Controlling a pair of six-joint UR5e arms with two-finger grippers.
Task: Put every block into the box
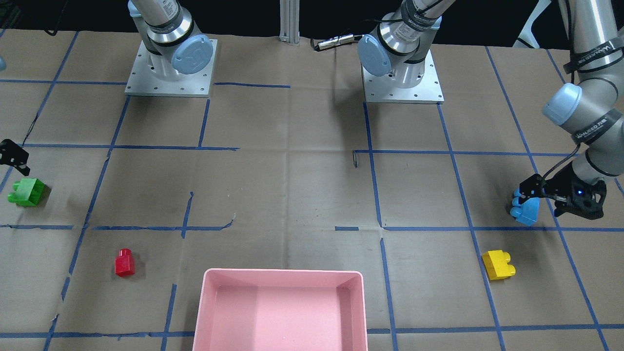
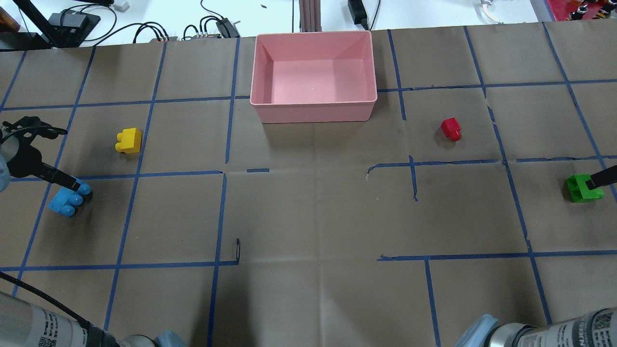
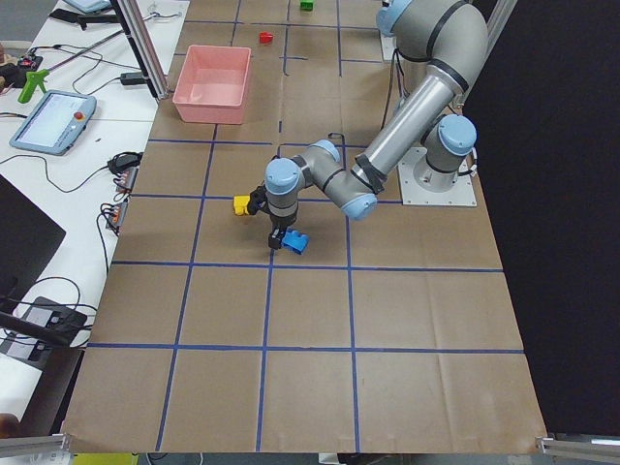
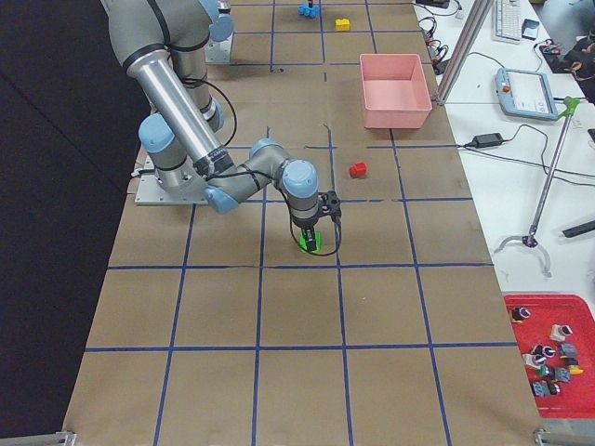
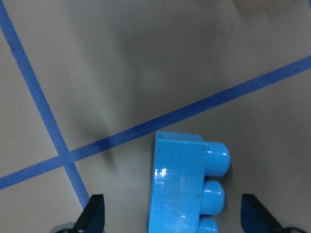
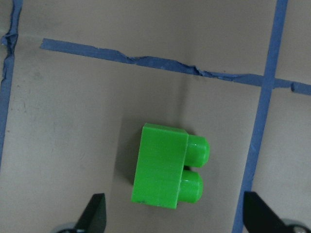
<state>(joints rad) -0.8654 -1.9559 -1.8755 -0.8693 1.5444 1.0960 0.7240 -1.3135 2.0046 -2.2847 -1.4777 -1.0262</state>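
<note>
The left gripper [image 5: 175, 214] stands with its fingers apart, one on each side of the longer light-blue three-stud plastic brick [image 5: 177, 179], which lies at the far left edge of the brown paper-covered table [image 2: 313, 217]. In the left wrist view the brick's long axis runs straight away from the camera, between the fingertips, so a close would squeeze it across its short width. Its studs point sideways toward one finger and its flat base faces the other.

The right gripper [image 6: 176, 216] is likewise spread over the green two-stud plastic brick [image 6: 163, 172] at the far right edge. That brick sits mostly just ahead of the fingertip line, studs also turned toward one finger. How low this gripper hangs I cannot tell.

The shallow pink plastic box [image 2: 313, 112] stands empty at the far middle of the table. The yellow two-stud brick [image 2: 128, 140] lies between the blue one and the box, nearer the left arm. The small red one-stud brick [image 2: 451, 129] lies right of the box, nearer the right arm. All four bricks rest on the table, none boxed yet
</note>
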